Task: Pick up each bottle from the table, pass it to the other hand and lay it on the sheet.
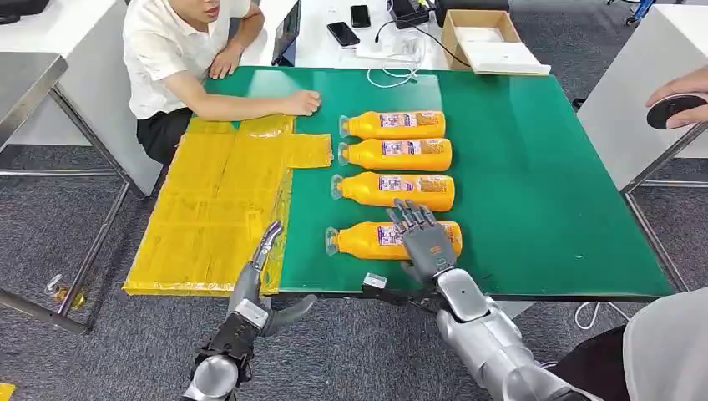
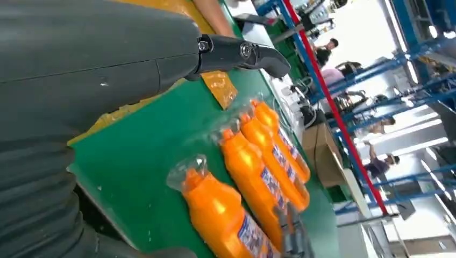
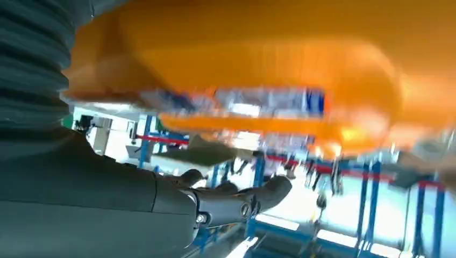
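bottles, four of them, lie on their sides in a row on the green table point(image 1: 534, 192), caps toward the yellow sheet point(image 1: 217, 200) that covers the table's left part; the nearest bottle point(image 1: 367, 240) lies by the front edge with the right hand point(image 1: 424, 242) over its far-from-cap end, fingers spread on top of it, though whether they grip it i cannot tell. left hand point(image 1: 265, 284) hangs at the table's front edge by the sheet, fingers apart and holding nothing. a person point(image 1: 179, 58) sits across the table with a hand resting just past the sheet.
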Available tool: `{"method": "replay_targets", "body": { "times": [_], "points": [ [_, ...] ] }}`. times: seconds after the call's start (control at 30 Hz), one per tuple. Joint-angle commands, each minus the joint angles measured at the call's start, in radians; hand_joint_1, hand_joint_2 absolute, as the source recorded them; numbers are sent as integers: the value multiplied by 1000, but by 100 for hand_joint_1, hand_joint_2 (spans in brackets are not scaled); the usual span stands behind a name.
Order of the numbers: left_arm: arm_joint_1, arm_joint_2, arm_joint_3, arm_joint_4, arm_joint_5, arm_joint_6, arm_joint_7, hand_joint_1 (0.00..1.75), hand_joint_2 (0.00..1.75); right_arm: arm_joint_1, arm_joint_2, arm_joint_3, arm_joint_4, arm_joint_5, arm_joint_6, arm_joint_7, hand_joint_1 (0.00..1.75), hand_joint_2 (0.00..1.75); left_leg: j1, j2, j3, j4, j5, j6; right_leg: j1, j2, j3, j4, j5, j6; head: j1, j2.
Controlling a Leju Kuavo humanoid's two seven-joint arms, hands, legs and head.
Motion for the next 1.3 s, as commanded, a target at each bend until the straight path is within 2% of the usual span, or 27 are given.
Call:
{"method": "replay_targets", "body": {
  "times": [0.03,0.1,0.17,0.37,0.7,0.77,1.3],
  "points": [
    [-45,8,1,32,0,5,13,0,175,-70,12,49,102,3,31,7,0,175,0,1,2,0,-1,-1,0,1,1,0,0,-1,0,0],
    [-45,8,1,32,0,5,13,0,175,-70,12,49,102,3,31,7,0,175,0,2,3,0,-1,-1,0,1,2,0,-1,-2,0,0],
    [-47,10,-1,30,9,3,22,0,175,-84,16,60,118,6,142,20,0,175,0,2,3,0,-1,-1,0,1,2,0,-1,-2,0,0],
    [-44,14,5,10,23,5,43,0,175,-105,31,73,126,21,294,117,0,175,0,4,5,0,-1,-2,1,2,3,0,-1,-2,0,0],
    [-39,12,18,32,0,29,61,0,175,-72,15,52,142,9,351,214,0,175,1,1,11,-2,-1,-2,1,-1,11,-2,-1,-2,0,0],
    [-33,10,25,27,-9,34,66,0,175,-65,14,40,137,11,355,261,0,175,1,1,12,-2,0,-2,1,-1,12,-2,0,-3,0,0],
    [-17,10,32,8,-33,37,88,0,175,-31,-8,-12,118,-12,368,291,0,175,1,-1,16,-2,0,-1,1,-3,15,-3,0,-2,0,0]
  ]
}}
